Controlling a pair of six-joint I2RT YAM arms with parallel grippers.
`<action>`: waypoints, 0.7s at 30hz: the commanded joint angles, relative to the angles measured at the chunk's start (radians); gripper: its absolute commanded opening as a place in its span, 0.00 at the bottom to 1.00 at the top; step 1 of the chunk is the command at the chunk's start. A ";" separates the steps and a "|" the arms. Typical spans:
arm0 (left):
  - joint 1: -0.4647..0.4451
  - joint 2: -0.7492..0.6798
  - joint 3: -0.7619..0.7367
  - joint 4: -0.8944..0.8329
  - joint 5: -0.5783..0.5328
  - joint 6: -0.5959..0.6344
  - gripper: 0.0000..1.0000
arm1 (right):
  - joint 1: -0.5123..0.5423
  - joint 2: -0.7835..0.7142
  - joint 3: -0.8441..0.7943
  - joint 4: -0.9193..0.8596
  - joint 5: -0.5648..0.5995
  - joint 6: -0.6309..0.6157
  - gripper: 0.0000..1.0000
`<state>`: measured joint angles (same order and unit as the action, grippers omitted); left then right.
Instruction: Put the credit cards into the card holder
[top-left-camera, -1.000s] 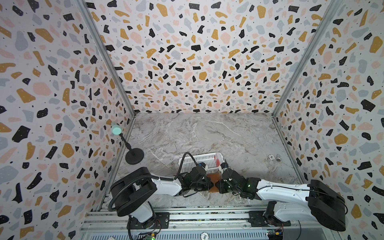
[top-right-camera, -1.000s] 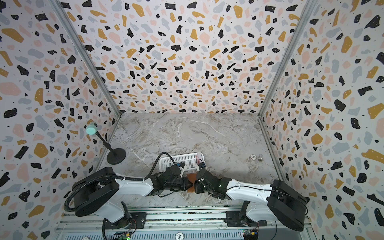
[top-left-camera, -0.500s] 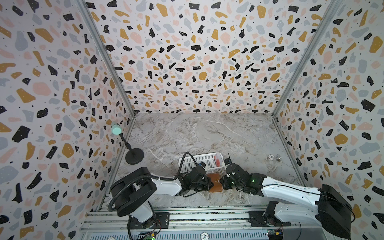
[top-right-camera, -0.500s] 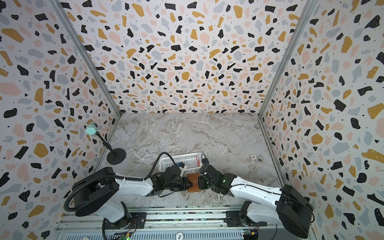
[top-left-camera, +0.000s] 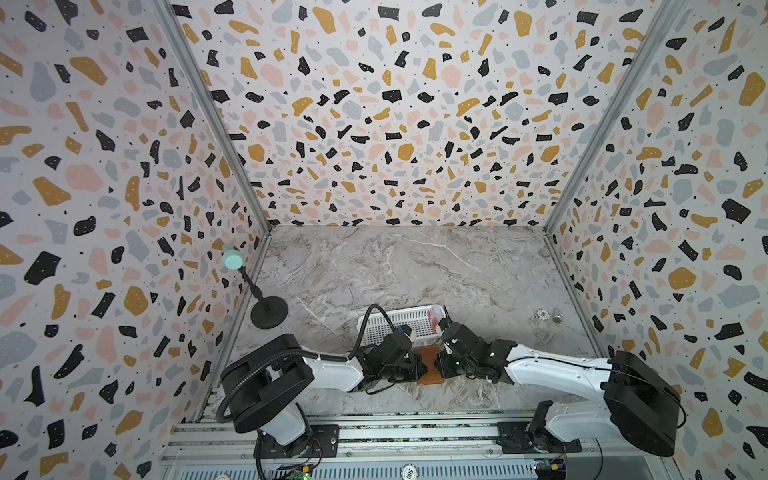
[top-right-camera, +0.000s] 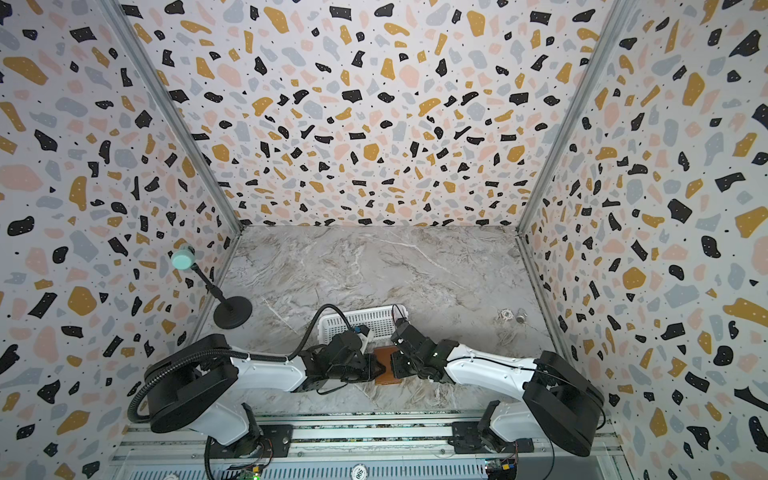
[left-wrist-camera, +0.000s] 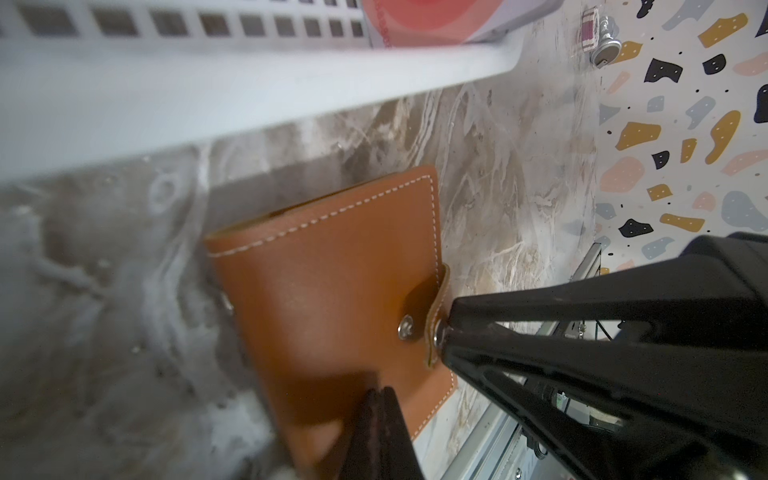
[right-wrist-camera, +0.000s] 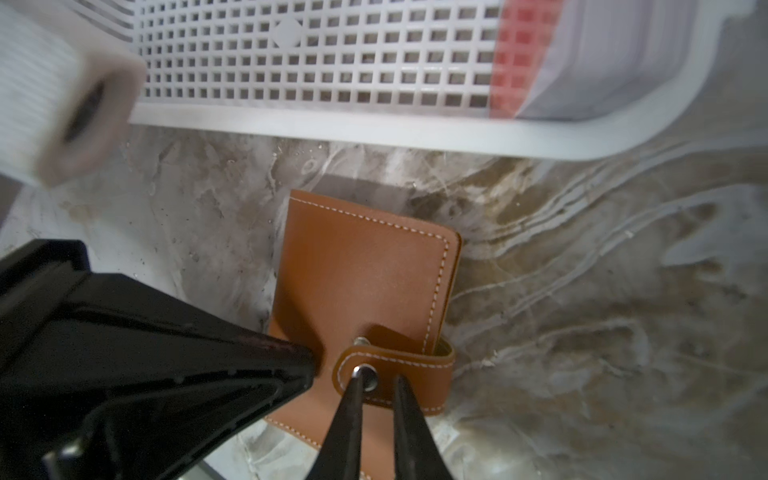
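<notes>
Fingers (left-wrist-camera: 395, 432) of the left gripper (left-wrist-camera: 380, 392) are pressed together with nothing between them, and their tips push down on the cover of the card holder (left-wrist-camera: 332, 282). This brown leather holder lies flat with its cover up on the marble table (top-left-camera: 415, 270). It is just in front of the white basket (top-left-camera: 399, 322) and between the two grippers in both top views. On its right side the right gripper (right-wrist-camera: 378, 380) has its fingers (right-wrist-camera: 345, 419) almost together and is at the snap tab (right-wrist-camera: 419, 370), not gripping it. The tab is lifted off its stud (left-wrist-camera: 407, 328).

Terrazzo walls (top-left-camera: 374, 124) close the table on three sides. At the left a black stand (top-left-camera: 268, 313) with a mint-green head is near the wall. At the right two small metal pieces (top-left-camera: 548, 316) lie well apart from everything else. A metal rail (top-left-camera: 374, 432) runs along the front.

Compared with one second ago, the holder, the basket and the left arm are at the same place. Half a second ago the right gripper stood a little further back and to the right; now it is at the tab again.

Inside the basket the credit cards (left-wrist-camera: 419, 20) are at its right end, and their red print shows.
</notes>
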<state>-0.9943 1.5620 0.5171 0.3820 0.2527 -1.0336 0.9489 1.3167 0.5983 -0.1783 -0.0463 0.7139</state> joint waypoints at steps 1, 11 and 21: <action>-0.007 0.032 -0.016 -0.070 -0.007 0.009 0.06 | -0.003 0.007 0.032 0.018 -0.012 -0.014 0.17; -0.007 0.033 -0.022 -0.058 -0.005 0.004 0.06 | -0.002 0.050 0.051 0.019 -0.016 -0.025 0.17; -0.007 0.032 -0.022 -0.057 -0.004 0.005 0.06 | 0.006 0.081 0.082 -0.055 0.030 -0.021 0.16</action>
<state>-0.9943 1.5623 0.5167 0.3840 0.2531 -1.0336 0.9493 1.3865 0.6434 -0.1761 -0.0521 0.7010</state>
